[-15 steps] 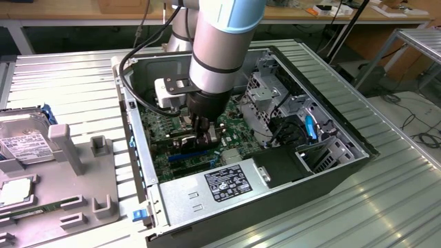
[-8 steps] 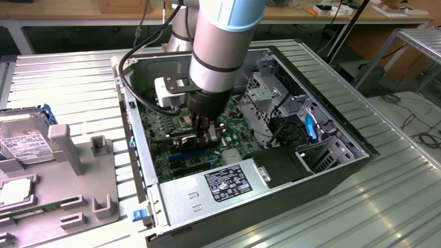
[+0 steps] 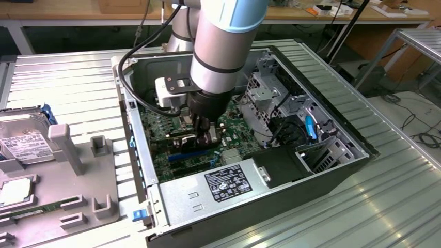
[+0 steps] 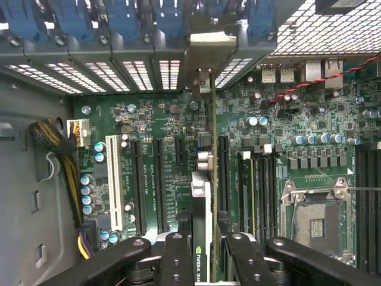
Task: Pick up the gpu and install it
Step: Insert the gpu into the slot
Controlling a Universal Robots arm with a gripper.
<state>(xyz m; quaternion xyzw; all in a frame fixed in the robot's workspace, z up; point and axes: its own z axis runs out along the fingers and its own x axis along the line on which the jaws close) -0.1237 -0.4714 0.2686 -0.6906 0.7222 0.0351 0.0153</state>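
Printed on the edge of the gpu (image 4: 203, 179) that faces the wrist camera: "NVIDIA QUA", cut off past that. Pinched edge-on between the black fingers (image 4: 177, 256) of the gripper (image 4: 205, 262), upright over the motherboard (image 4: 149, 125), silver bracket against the rear slot openings; seated or not, cannot tell. Given by the wrist view: white expansion slot (image 4: 113, 179), CPU socket (image 4: 315, 220), blue latches (image 4: 125, 18). Given by the exterior view: open computer case (image 3: 344, 129), gripper down inside at about 9 o'clock from the drive cage (image 3: 265, 95). Black label on the power supply (image 3: 227, 188), 6 o'clock of the case, print unreadable; likewise the white one on the hard drive (image 3: 20, 142), 9 o'clock, outside the case.
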